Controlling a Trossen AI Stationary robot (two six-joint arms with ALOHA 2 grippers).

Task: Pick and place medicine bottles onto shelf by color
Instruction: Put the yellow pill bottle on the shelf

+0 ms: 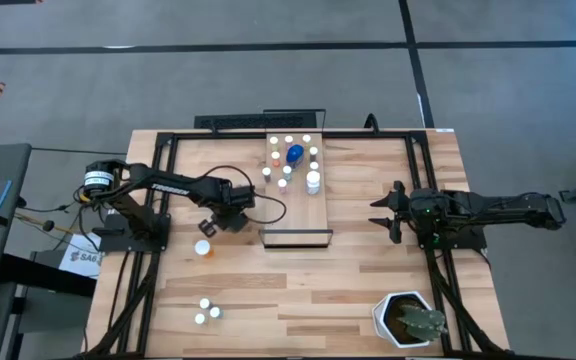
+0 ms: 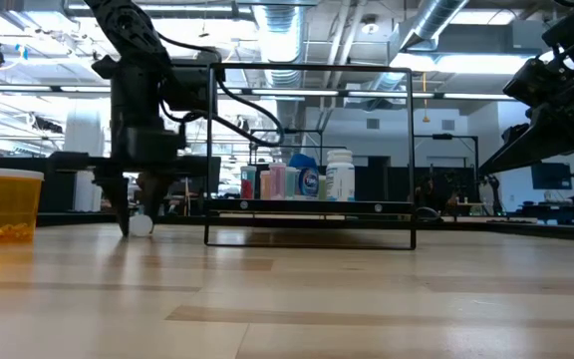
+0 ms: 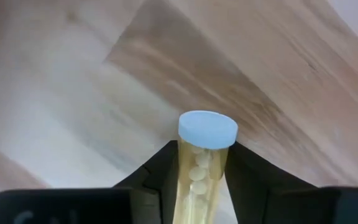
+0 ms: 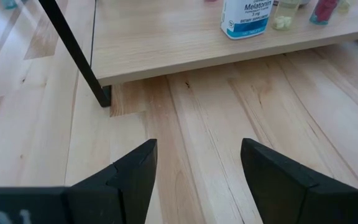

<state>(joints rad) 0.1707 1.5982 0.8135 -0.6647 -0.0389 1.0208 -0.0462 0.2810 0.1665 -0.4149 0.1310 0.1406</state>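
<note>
While I watch the left wrist cam, the small yellowish clear bottle with a pale cap sits dead centre at the bottom of frame, long axis running up the frame, cap end pointing away from the cam toward the wood-plank tabletop; round white pills show inside. The left gripper is nearly closed, a dark finger pressed on each side of the bottle body, so I read it as clamped on it. In the high view that gripper is left of centre, just above a short orange bottle w/ white cap.

The right gripper has its fingers spread wide w/ nothing between, only bare tabletop. In the high view it is right of centre, beside the long light-wood shelf board w/ dark rim.

Count from the high view: approx 10 bottles stand on the shelf's upper half, incl. one bigger blue one; 3 white-capped ones cluster lower left; 1 white hexagonal plant pot at lower right.
</note>
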